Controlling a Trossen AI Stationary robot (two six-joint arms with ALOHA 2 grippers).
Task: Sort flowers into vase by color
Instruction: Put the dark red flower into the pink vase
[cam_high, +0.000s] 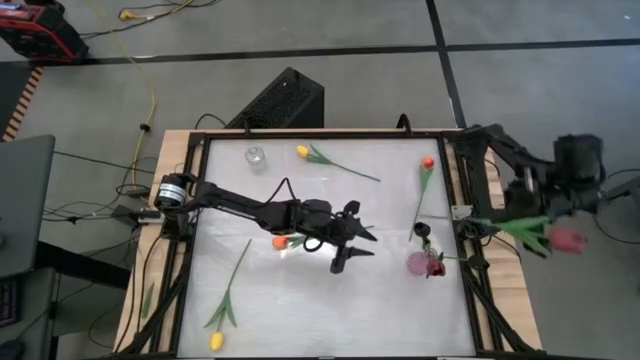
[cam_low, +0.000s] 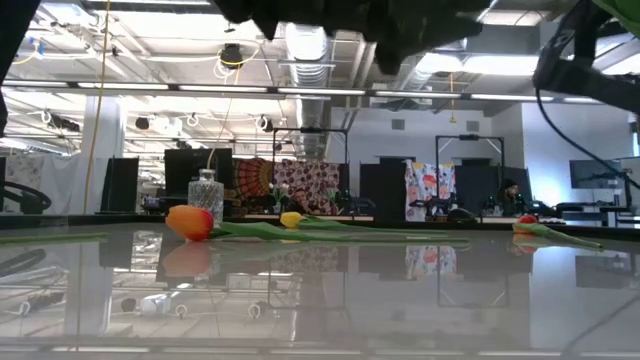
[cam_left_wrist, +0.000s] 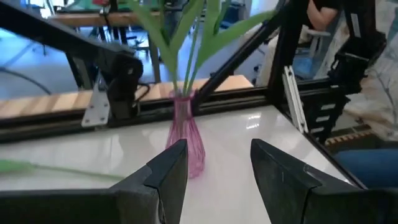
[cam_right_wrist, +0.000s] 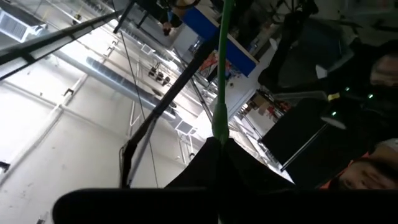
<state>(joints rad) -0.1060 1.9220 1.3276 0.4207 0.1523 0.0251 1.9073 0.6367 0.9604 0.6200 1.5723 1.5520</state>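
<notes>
- Worktop (cam_high: 330, 310): a white rectangular surface in a dark frame, seen from above.
- Yellow tulip (cam_high: 216, 340): lies near the front left corner, stem (cam_high: 236, 272) running up toward the middle.
- Clear glass vase (cam_high: 255, 156): stands upright near the back edge, left of centre; in the low view it shows just behind the orange tulip.
- Orange tulip (cam_high: 280, 242): lies left of centre, just beside the left arm's wrist; in the low view (cam_low: 190, 221) it rests flat on the surface.
- Second yellow tulip (cam_high: 303, 151): lies near the back edge, stem pointing toward the right.
- Left gripper (cam_high: 352, 237): hovers over the middle of the worktop, fingers (cam_left_wrist: 163, 180) spread apart and holding nothing; its wrist camera faces the pink vase.
- Pink vase (cam_high: 420, 264): stands upright near the right edge, holding a dark red tulip (cam_high: 435, 266); green stems and leaves rise from its neck in the left wrist view (cam_left_wrist: 185, 134).
- Red-orange tulip (cam_high: 428, 162): lies near the back right corner, stem running down along the right edge toward the pink vase.
- Right gripper (cam_high: 548, 215): raised beyond the right edge of the worktop, fingers pinched on the green stem (cam_right_wrist: 222, 74) of a pink-red tulip (cam_high: 567, 241), whose head hangs outside the frame.
</notes>
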